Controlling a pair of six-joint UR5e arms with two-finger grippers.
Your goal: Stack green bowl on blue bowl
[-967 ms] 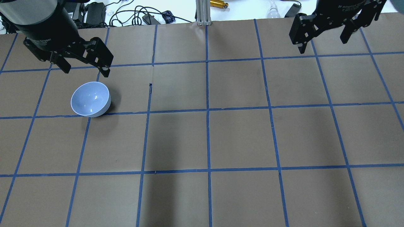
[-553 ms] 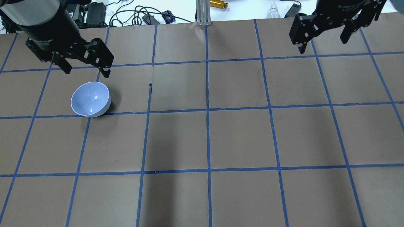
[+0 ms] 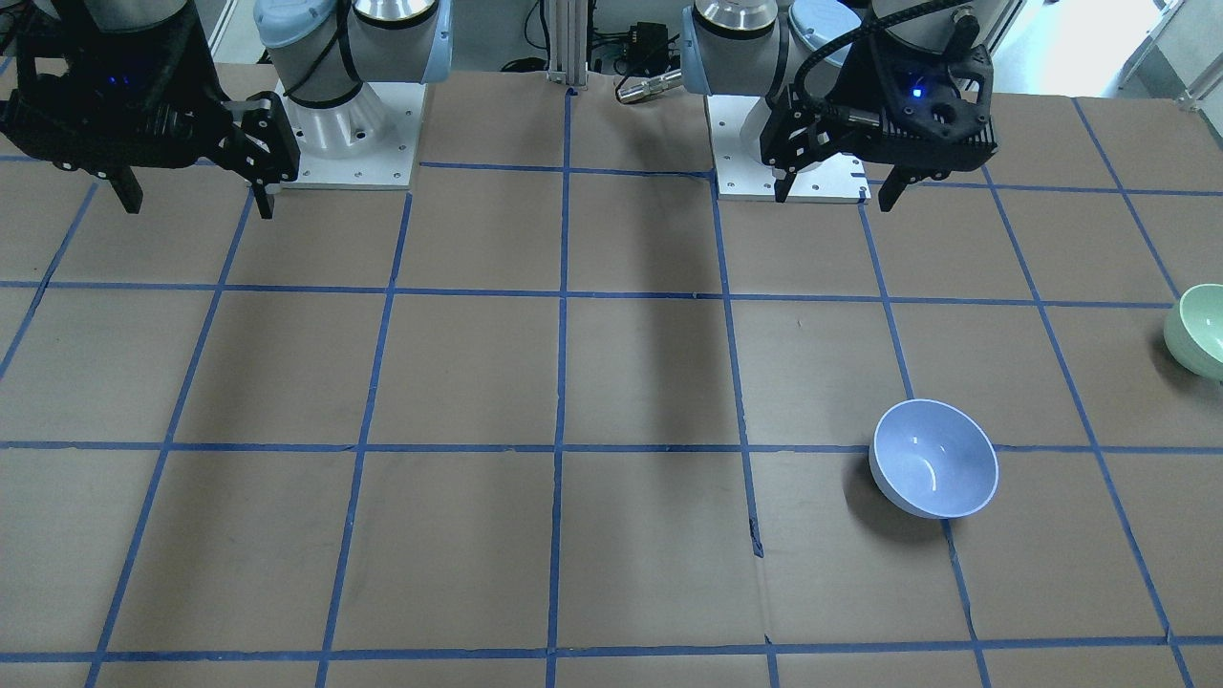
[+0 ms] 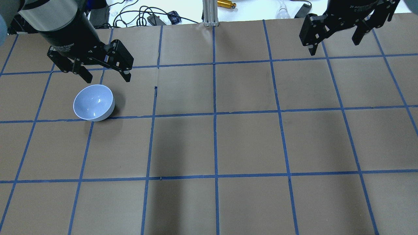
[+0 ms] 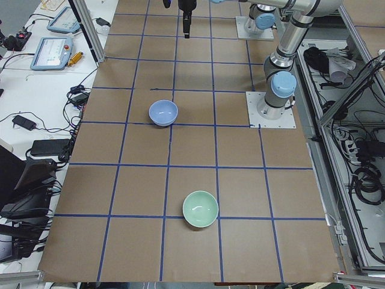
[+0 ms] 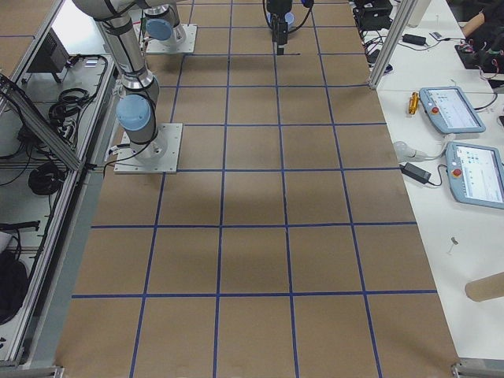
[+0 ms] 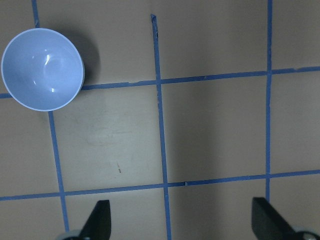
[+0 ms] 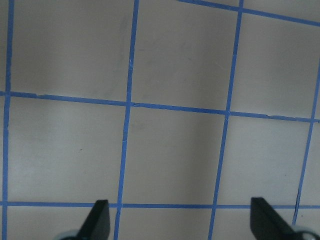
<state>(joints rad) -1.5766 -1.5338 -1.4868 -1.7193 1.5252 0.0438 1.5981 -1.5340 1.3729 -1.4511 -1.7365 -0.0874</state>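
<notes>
Left gripper (image 4: 107, 79) spread wide, pointing down, hovering beside blue bowl (image 4: 93, 102).

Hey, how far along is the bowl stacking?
Nothing looks done yet: the green bowl sits on the table, apart from the blue bowl. In hand: nothing; the left end effector hovers open near the blue bowl, the right end effector open and far off. Left: grasp the green bowl, carry it over, set it inside the blue one.

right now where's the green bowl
The green bowl sits upright on the table toward the robot's left end, beyond the blue bowl and apart from it; the front-facing view cuts it at its right edge.
</notes>
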